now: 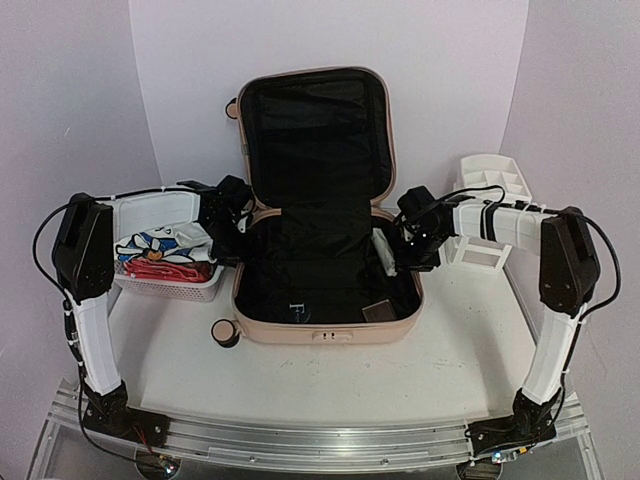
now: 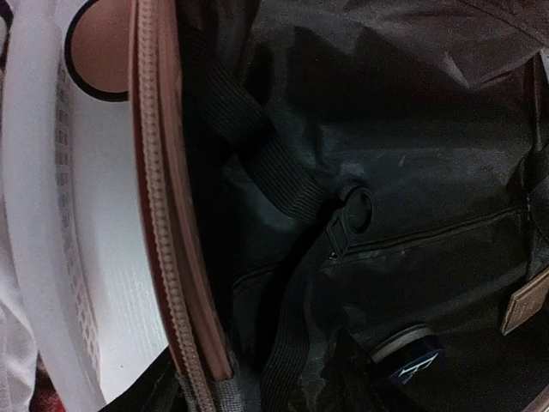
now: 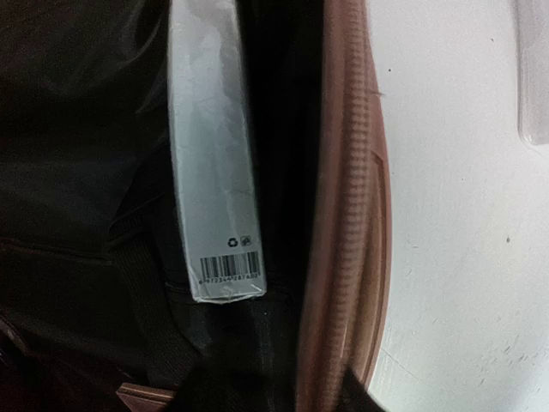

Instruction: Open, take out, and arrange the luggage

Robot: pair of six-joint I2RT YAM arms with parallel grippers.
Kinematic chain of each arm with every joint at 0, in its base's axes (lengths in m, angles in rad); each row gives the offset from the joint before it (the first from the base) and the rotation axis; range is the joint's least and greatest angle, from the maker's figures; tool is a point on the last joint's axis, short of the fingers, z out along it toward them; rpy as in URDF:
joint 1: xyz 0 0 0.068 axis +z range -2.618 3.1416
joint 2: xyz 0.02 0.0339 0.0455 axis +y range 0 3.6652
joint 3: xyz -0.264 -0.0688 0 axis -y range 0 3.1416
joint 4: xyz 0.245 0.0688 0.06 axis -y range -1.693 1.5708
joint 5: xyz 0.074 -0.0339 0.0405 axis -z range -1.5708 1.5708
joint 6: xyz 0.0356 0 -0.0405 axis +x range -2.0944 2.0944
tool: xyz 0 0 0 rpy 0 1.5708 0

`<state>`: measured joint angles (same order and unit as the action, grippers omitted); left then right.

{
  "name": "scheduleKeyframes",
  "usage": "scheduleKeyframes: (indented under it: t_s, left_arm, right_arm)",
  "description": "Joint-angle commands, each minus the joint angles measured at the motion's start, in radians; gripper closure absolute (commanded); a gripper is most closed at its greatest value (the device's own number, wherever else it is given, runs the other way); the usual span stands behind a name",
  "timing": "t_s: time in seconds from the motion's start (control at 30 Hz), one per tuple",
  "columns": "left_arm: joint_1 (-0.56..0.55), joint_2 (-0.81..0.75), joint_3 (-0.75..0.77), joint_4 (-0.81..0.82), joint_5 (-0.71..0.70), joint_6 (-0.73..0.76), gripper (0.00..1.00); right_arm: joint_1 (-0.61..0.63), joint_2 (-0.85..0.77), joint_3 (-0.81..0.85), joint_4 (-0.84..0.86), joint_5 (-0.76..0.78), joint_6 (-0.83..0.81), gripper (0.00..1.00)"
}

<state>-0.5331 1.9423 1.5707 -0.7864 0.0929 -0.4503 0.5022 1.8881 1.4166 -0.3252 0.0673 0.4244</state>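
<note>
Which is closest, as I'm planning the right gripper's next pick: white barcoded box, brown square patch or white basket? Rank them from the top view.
1. White barcoded box, beside the right gripper, at the luggage right wall.
2. Brown square patch, inside the near-right corner.
3. White basket, outside, far left.

a robot lab test cell
plain white walls round a white surface; left arm and right arm bolted on an aluminium rail.

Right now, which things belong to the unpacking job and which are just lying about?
Job: open suitcase, white box against its right wall, small round tin on the lining.
Also job: white basket holding cloth, white drawer tray.
Lying about: nothing.
</note>
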Motion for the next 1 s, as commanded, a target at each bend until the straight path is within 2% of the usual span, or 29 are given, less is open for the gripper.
scheduleKeyframes:
  t_s: [0.0,0.2,0.33,0.47,0.6,0.8,0.97]
  left_arm:
    - [0.010,-0.089,0.043,-0.002,-0.061,0.019,0.44]
    - [0.013,-0.168,0.075,-0.030,-0.111,0.035,0.39]
    - [0.013,-0.213,0.091,-0.043,-0.097,0.045,0.38]
    - [0.013,-0.261,0.083,-0.044,-0.097,0.048,0.37]
    - [0.013,-0.300,0.061,-0.045,-0.115,0.043,0.37]
    - [0.013,-0.353,0.030,-0.044,-0.148,0.035,0.37]
    - [0.013,-0.371,0.015,-0.045,-0.152,0.037,0.37]
  right_arm:
    - [0.029,-0.023,0.053,0.067,0.056,-0.033,0.56]
    - [-0.006,-0.113,0.087,0.006,0.163,-0.102,0.37]
    - [-0.077,-0.158,0.132,-0.026,0.194,-0.114,0.31]
    - [-0.156,-0.203,0.168,-0.037,0.249,-0.055,0.23]
    - [-0.235,-0.245,0.176,-0.038,0.359,0.100,0.02]
    - [-0.272,-0.220,0.271,-0.127,0.556,0.329,0.02]
    - [-0.326,-0.221,0.284,-0.164,0.571,0.510,0.02]
